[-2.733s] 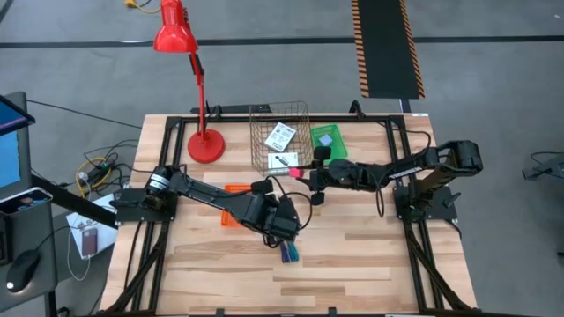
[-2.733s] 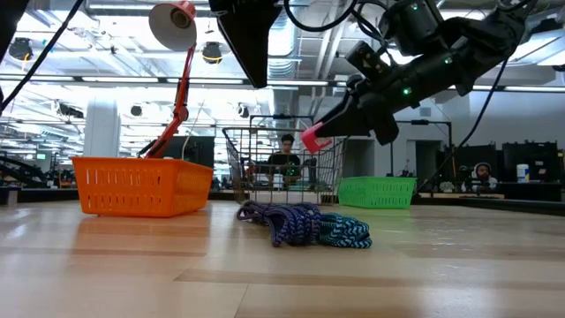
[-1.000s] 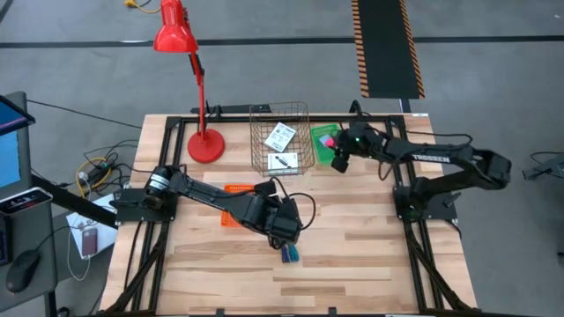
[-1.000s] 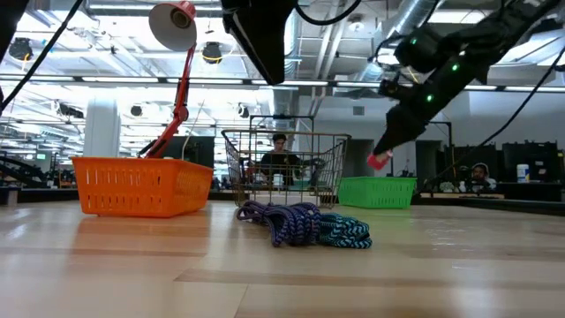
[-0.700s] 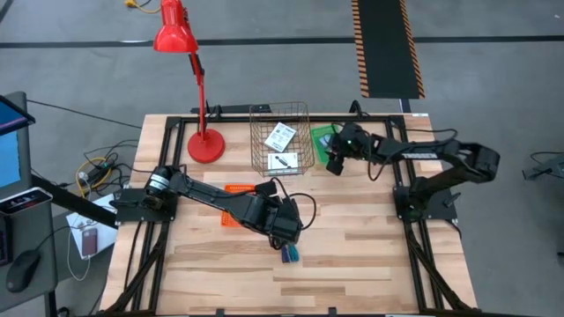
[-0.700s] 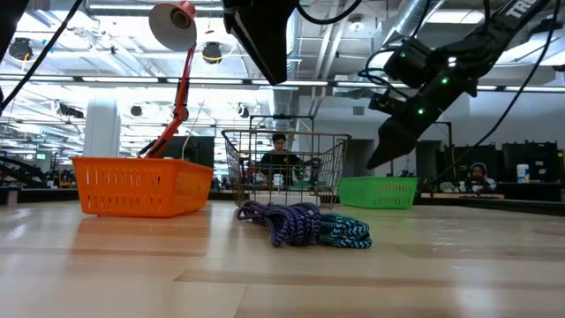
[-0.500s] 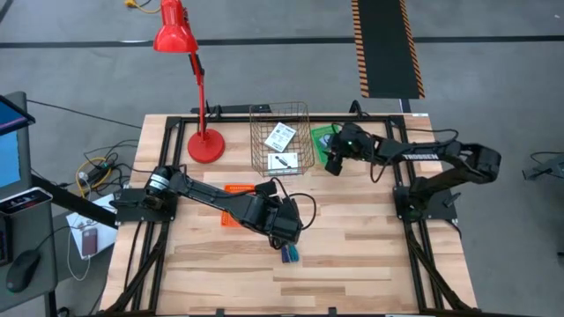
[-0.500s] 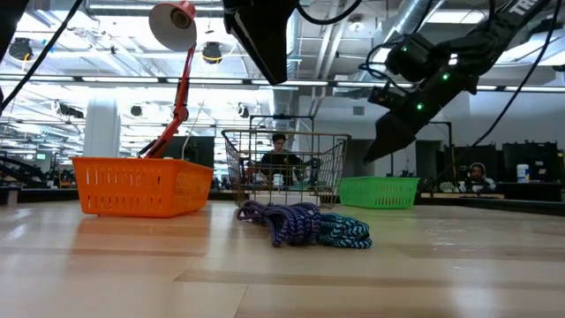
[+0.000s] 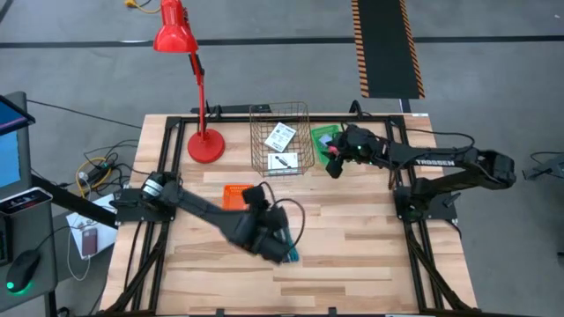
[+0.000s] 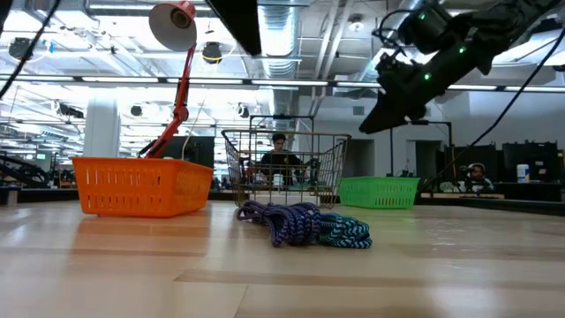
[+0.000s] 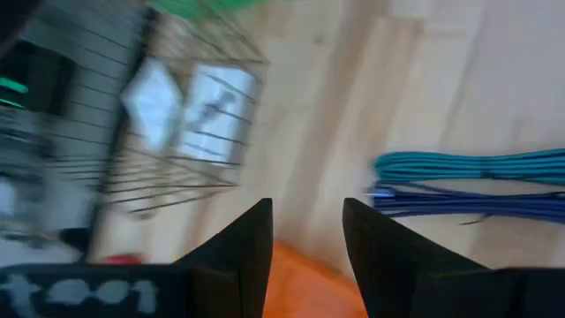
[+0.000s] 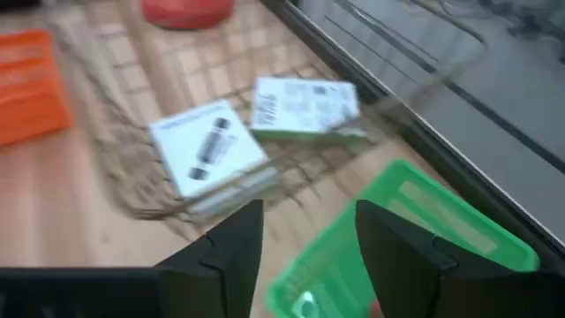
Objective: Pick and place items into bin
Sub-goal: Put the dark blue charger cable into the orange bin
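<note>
Centrally, on the pale plank table (image 9: pixel 352 238), a thin-wired metal basket (image 9: pixel 280 139) holds two flat white cards with black marks (image 12: pixel 210 147), beside a green plastic bin (image 9: pixel 322 139) and an orange slatted bin (image 10: pixel 141 185). Left gripper (image 9: pixel 280 246) hangs with fingers parted, empty, high up between the orange bin and the coiled blue and teal cords (image 11: pixel 468 185) near the table's middle. Right gripper (image 9: pixel 333 165), fingers likewise apart and empty, hovers raised at the green bin's near edge, close beside the basket

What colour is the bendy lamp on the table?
The lamp is bright red, base and all. The high view shows it best.
</note>
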{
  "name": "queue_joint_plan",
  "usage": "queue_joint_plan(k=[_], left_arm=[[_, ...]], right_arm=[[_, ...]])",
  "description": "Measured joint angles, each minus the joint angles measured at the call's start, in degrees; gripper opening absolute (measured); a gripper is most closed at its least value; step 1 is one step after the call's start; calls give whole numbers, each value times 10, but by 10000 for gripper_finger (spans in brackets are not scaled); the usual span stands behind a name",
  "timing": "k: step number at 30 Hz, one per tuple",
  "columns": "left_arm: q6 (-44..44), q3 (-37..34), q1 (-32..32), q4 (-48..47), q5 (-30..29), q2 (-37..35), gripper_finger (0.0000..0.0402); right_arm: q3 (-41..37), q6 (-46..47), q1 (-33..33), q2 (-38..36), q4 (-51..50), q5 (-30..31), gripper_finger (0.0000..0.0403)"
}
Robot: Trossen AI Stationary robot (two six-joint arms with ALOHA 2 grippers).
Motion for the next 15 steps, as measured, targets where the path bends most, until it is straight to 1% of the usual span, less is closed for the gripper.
queue_joint_plan(k=[3, 5, 6, 8, 13, 15], left_arm=[[-27, 0, -38, -27, -75, -10, 130], [-37, 0, -58, -28, -107, -20, 130], [-39, 0, -67, -28, -113, -27, 130], [-36, 0, -78, -25, -107, -42, 130], [32, 0, -93, -3, -44, -73, 130], [51, 0, -97, -8, -35, -90, 130]], right_arm=[[0, -18, 29, -9, 10, 0, 166], [0, -35, 47, -9, 32, 5, 160], [0, -45, 55, -9, 44, 6, 158], [0, -66, 68, -6, 72, 6, 153], [0, -115, 88, 10, 114, 6, 142], [0, -120, 93, 21, 126, 6, 138]])
